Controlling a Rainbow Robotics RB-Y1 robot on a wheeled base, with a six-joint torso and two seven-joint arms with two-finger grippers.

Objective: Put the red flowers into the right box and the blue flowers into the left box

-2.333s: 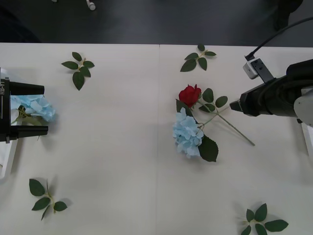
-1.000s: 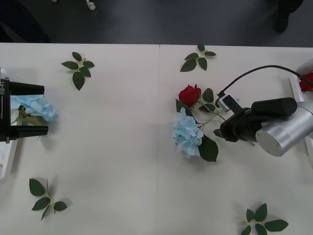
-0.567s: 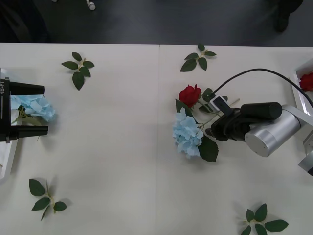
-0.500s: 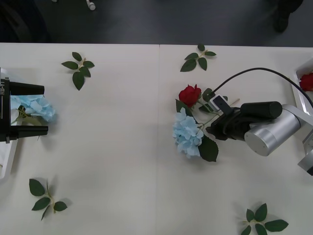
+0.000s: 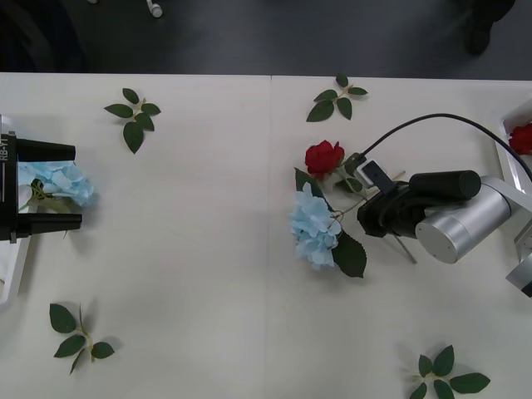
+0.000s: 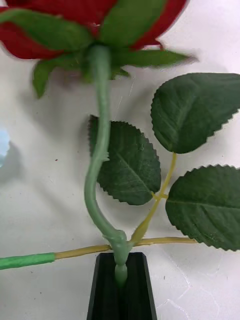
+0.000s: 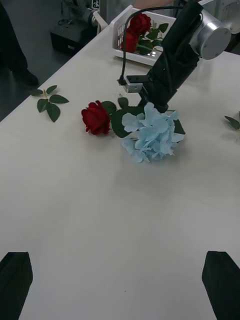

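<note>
A red flower (image 5: 323, 156) lies right of the table's middle, its stem running under my right gripper (image 5: 366, 214). In the right wrist view the black fingers (image 6: 107, 287) are shut on that green stem (image 6: 97, 150), just below the bloom (image 6: 75, 20). Touching the rose, a blue flower (image 5: 314, 227) lies on the table. The right box (image 5: 509, 148) at the right edge holds another red flower (image 5: 522, 137). My left gripper (image 5: 77, 185) hangs open at the far left over a second blue flower (image 5: 58, 181), beside the left box (image 5: 10, 278).
Loose green leaf sprigs lie at the back left (image 5: 133, 116), back middle (image 5: 337, 98), front left (image 5: 76, 332) and front right (image 5: 445, 376). A black cable (image 5: 449, 120) arcs over my right arm. Beyond the table's far edge is dark floor.
My right arm came down to the rose's stem and shut on it. The rose and the blue flower shifted slightly. The left arm has not moved.
</note>
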